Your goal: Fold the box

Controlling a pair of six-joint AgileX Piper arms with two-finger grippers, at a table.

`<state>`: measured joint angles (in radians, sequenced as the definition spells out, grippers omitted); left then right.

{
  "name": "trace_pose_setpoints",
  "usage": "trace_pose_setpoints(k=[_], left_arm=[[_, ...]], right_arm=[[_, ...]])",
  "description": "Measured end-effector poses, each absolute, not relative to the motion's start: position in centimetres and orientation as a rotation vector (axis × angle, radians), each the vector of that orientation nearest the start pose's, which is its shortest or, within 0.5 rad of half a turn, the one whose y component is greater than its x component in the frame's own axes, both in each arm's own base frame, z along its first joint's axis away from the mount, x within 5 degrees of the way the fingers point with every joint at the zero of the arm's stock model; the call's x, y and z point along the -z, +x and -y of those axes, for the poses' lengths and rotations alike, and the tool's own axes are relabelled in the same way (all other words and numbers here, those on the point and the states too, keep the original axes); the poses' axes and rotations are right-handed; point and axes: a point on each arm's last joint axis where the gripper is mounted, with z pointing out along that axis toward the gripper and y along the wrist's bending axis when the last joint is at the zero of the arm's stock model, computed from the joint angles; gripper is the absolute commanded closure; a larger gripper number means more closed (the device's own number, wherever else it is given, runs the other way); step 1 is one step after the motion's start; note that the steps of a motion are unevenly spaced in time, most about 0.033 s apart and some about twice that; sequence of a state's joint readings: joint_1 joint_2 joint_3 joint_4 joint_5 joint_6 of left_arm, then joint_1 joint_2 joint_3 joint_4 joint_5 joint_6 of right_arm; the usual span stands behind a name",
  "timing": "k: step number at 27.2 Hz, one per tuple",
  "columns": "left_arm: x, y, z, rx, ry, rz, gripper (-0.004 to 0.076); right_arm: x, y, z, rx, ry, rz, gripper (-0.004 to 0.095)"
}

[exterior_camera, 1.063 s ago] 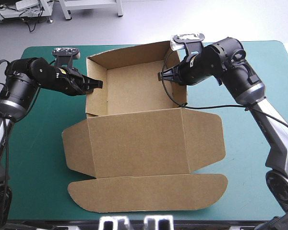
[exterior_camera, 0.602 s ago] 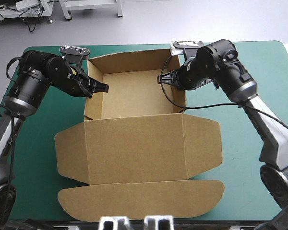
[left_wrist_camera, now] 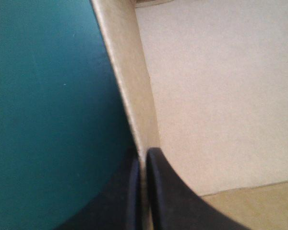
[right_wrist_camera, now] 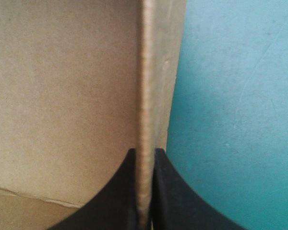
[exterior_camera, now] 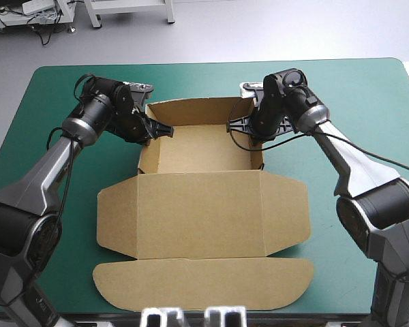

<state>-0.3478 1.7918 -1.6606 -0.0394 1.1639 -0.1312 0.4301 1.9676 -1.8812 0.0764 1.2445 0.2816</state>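
Brown box (exterior_camera: 198, 146) walls pinched by left hand (left_wrist_camera: 143, 154) and right hand (right_wrist_camera: 144, 152)

The box (exterior_camera: 201, 211) sits on the table (exterior_camera: 358, 88), left hand (exterior_camera: 166, 129) on its left wall, right hand (exterior_camera: 232, 125) on its right wall.

This is looking like a lab: beyond the teal-green worktop (exterior_camera: 368, 88), white bench legs (exterior_camera: 94, 13) and loose cables (exterior_camera: 44, 28) are resting on a bare grey floor (exterior_camera: 293, 27).

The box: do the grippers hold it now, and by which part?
The left gripper is shut on the left side wall of the box, the right gripper on the right side wall.
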Motion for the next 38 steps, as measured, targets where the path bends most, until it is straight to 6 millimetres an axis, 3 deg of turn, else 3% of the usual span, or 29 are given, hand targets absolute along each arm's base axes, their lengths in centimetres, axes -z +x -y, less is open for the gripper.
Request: trace_pose_setpoints(k=[3,7,14,17,21,26,30,38], left_arm=[[-29.9,37.2,14.1,0.210,0.269,-2.771,0.0734],[-29.6,37.6,14.4,0.232,0.258,-2.781,0.0734],[-29.6,37.6,14.4,0.237,0.256,-2.780,0.0733],[-29.6,37.6,14.4,0.237,0.256,-2.781,0.0714],[-29.6,37.5,14.4,0.236,0.257,-2.784,0.0626],[-28.3,38.0,14.9,0.251,0.255,-2.814,0.0395],[-27.9,37.9,15.4,0.283,0.259,-2.824,0.0244],[-27.9,38.0,15.6,0.305,0.232,-2.821,0.0232]], right_arm=[[-28.8,39.8,-16.7,-0.297,-0.154,-2.886,0.0909],[-27.3,40.5,-16.5,-0.287,-0.201,-2.914,0.0909],[-27.0,40.7,-16.6,-0.281,-0.261,-2.911,0.0904],[-27.1,40.7,-16.5,-0.266,-0.300,-2.903,0.0854],[-27.1,40.7,-16.4,-0.241,-0.347,-2.893,0.0651],[-26.6,40.9,-16.7,-0.216,-0.375,-2.890,0.0378],[-26.3,41.0,-16.5,-0.182,-0.383,-2.891,0.0332],[-26.7,41.2,-16.2,-0.121,-0.395,-2.869,0.0332]])
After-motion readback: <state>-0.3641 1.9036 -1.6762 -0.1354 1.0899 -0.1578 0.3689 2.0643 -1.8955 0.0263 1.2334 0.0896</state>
